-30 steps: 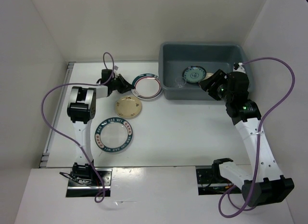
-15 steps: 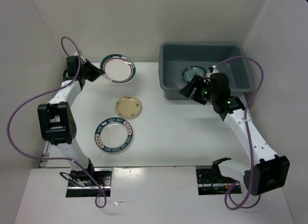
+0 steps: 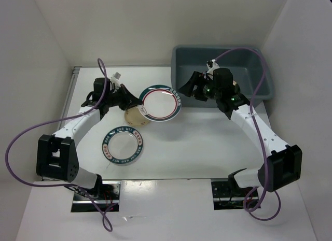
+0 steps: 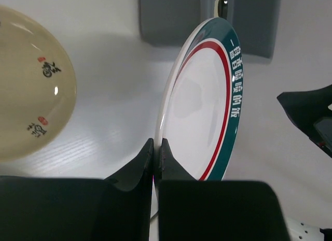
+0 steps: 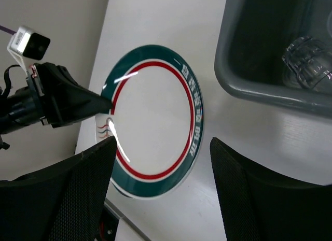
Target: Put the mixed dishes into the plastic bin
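My left gripper (image 3: 138, 102) is shut on the left rim of a white plate with a teal lettered rim (image 3: 162, 102), which it holds above the table just left of the plastic bin (image 3: 179, 70). In the left wrist view the plate (image 4: 207, 106) stands edge-on, pinched at the fingertips (image 4: 157, 147). My right gripper (image 3: 185, 88) is open at the plate's right edge, outside the bin. Its wrist view shows the plate (image 5: 155, 116) beyond the spread fingers (image 5: 83, 184) and a clear cup (image 5: 308, 57) in the bin (image 5: 249, 80). A beige plate (image 3: 133, 115) lies partly under the held plate.
A second teal-rimmed plate (image 3: 123, 145) lies flat on the table near the left arm. The beige plate (image 4: 26, 111) fills the left of the left wrist view. White walls close in the table at the back and both sides. The right arm hides part of the bin's floor.
The left arm has carried the plate from the back left corner to the middle, near the bin. The right gripper has moved left to the plate and opened wider.
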Robot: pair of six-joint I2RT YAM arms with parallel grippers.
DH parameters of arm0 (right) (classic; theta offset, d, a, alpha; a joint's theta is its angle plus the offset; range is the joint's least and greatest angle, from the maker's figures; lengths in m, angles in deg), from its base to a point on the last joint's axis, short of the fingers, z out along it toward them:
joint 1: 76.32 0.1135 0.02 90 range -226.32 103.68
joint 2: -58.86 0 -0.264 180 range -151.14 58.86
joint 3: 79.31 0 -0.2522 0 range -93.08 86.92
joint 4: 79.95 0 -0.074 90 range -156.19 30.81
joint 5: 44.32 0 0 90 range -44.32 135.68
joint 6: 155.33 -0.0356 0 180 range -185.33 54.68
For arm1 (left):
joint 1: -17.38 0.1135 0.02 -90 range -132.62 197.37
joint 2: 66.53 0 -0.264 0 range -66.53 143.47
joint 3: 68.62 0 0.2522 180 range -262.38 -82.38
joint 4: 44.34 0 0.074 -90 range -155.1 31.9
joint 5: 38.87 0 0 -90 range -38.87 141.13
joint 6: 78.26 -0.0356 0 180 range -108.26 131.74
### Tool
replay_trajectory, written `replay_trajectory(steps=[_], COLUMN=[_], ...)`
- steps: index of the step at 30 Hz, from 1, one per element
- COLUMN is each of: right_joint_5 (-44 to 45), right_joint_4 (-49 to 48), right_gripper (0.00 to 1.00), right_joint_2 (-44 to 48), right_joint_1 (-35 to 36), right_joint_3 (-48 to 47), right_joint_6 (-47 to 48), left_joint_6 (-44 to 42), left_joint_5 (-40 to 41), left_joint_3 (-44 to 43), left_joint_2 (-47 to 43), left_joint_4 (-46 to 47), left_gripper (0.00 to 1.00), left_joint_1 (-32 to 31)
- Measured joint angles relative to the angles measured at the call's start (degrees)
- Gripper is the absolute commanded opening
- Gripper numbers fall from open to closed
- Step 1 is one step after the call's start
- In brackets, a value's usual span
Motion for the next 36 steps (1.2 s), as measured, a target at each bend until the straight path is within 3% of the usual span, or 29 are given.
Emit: replay_trajectory(steps=[13,15,16,19,20,22,23,24,26,27,32,36], right_joint_5=[-0.87,-1.14,-1.33,-1.92,-2.25,-2.89,-2.67,-2.60,-2.51,-1.79,0.96,2.47], right_joint_4=[-2.34,-2.36,-2.34,-2.43,-2.84,-4.83,-5.35,-5.60,-6.19,-5.79,-4.02,-3.96], right_gripper=[0.65,0.57,0.40,0.16,0.04,0.00,0.00,0.00,0.00,0.00,0.00,0.00], right_joint_2=[-1.68,-2.49,-2.99,-4.46,-4.63,-4.66,-4.61,-4.61,-4.63,-4.61,-5.55,-7.13], right_joint_1=[0.37,0.76,1.07,1.70,1.64,1.31,1.29,1.14,1.16,1.44,1.55,-1.51], right_joint_3=[1.25,1.57,1.64,1.64,1.64,1.57,1.46,1.46,1.44,1.44,0.59,-4.66], right_joint_6=[0.04,0.07,0.09,-0.07,-1.16,-3.39,-4.28,-4.98,-4.87,-4.04,-3.54,-3.08], left_joint_6=[4.35,5.09,5.35,6.03,5.77,5.64,5.31,4.98,5.20,5.75,7.82,6.64], left_joint_5=[-4.61,-5.07,-5.35,-5.62,-5.31,-5.07,-4.94,-4.74,-4.02,-3.98,-3.41,-3.69], left_joint_3=[-1.33,-1.38,-1.40,-1.51,-1.53,-1.53,-1.53,-1.53,-1.53,-1.57,-6.80,-20.46], left_joint_2=[-0.83,-0.83,-0.83,-0.83,-0.83,-0.81,-0.81,-0.83,-0.66,-0.48,2.25,6.62], left_joint_4=[1.70,2.56,2.89,3.13,2.60,1.86,2.10,2.60,3.32,4.20,5.20,1.25], left_gripper=[0.00,0.00,0.00,0.00,0.00,0.00,0.09,0.27,0.80,1.00,1.00,1.00], left_joint_1=[-2.89,-3.13,-3.15,-3.21,-3.21,-2.78,-2.84,-2.86,-3.06,-3.30,-3.72,-1.40])
